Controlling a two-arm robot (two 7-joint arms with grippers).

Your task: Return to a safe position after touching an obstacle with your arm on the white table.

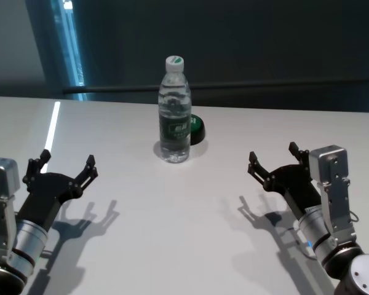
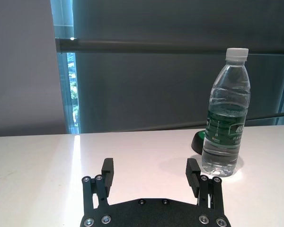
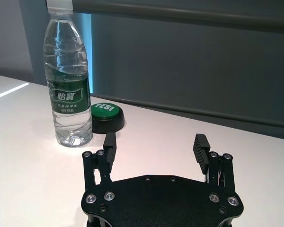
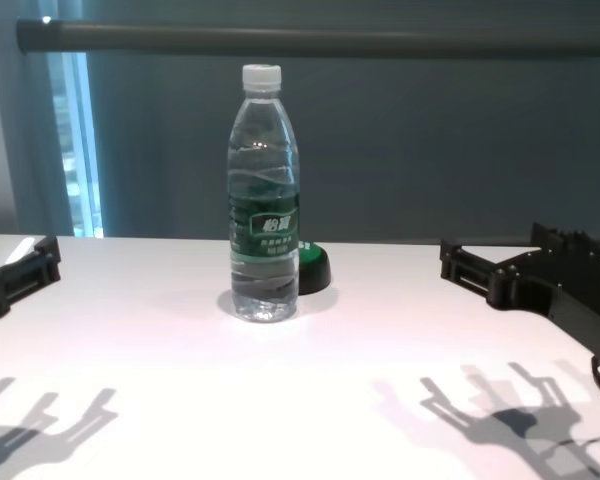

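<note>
A tall clear water bottle (image 1: pixel 174 114) with a white cap and a dark green label stands upright on the white table (image 1: pixel 172 233), far of centre. It also shows in the chest view (image 4: pixel 264 200), the left wrist view (image 2: pixel 227 118) and the right wrist view (image 3: pixel 68 80). My left gripper (image 1: pixel 66 166) is open and empty at the near left, well apart from the bottle. My right gripper (image 1: pixel 274 158) is open and empty at the near right, also apart from it. Both hover well above the table.
A small dark green dome-shaped button (image 1: pixel 197 129) sits right behind the bottle, touching or nearly touching it; its top reads "YES!" in the right wrist view (image 3: pixel 107 116). A dark wall with a rail runs behind the table's far edge.
</note>
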